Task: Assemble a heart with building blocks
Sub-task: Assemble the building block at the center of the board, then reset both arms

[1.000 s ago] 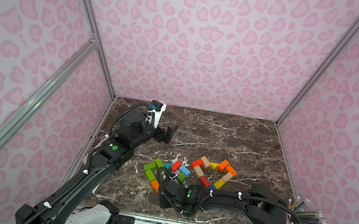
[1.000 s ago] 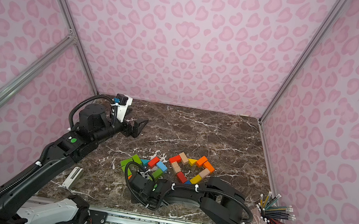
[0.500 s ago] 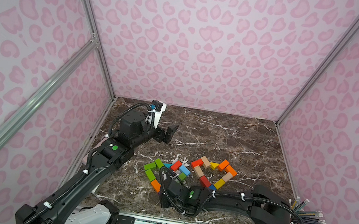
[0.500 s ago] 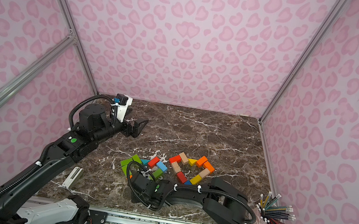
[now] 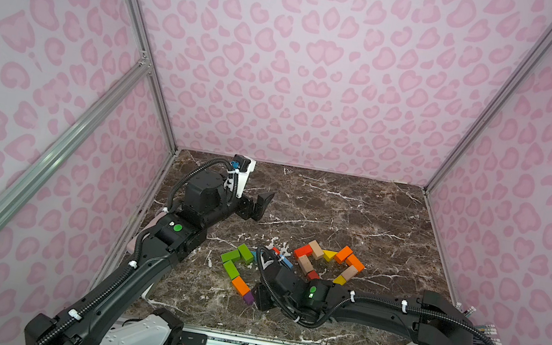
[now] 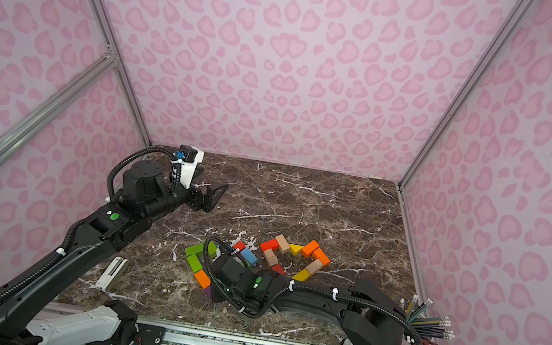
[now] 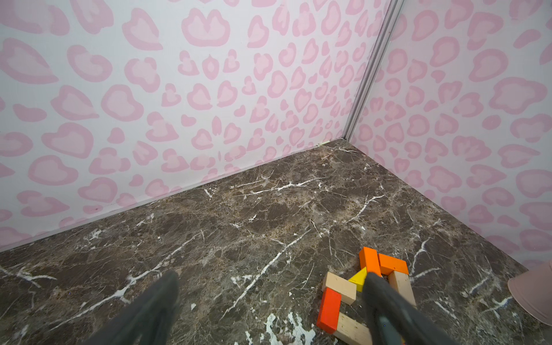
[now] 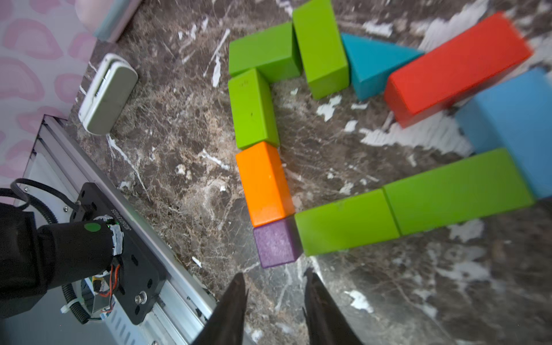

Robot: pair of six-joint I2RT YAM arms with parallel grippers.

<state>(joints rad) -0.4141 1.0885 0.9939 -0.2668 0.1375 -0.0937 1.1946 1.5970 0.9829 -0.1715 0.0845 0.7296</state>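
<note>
Just ahead of the right gripper (image 8: 274, 286), separated from its tips by a strip of bare marble tabletop (image 8: 179, 134), we find the purple cube (image 8: 276, 242) that forms the point of a heart outline. Beyond the cube, one flank runs away from the gripper through the orange brick (image 8: 264, 182) and three green bricks (image 8: 254, 110). The other flank leaves sideways through a green pair (image 8: 346, 227) to the blue block (image 8: 513, 119), red brick (image 8: 457, 62) and teal prism (image 8: 373, 62). We see the jaws narrowly parted and empty. Well apart from all this, the left gripper (image 7: 268, 292) hangs with jaws spread wide, holding nothing, and a second block ring (image 5: 315, 249) lies ahead of it.

Risk, in our judgement: the tips sit so close to the cube that any forward drift or widening would push it, opening its joints with the orange and green bricks. The right arm also lies low beside the blue and red pieces, so a careless retreat could sweep them.

Lettering on the black rail plate (image 8: 140, 257) is too blurred for us to read, and we find no other writing or brand.
</note>
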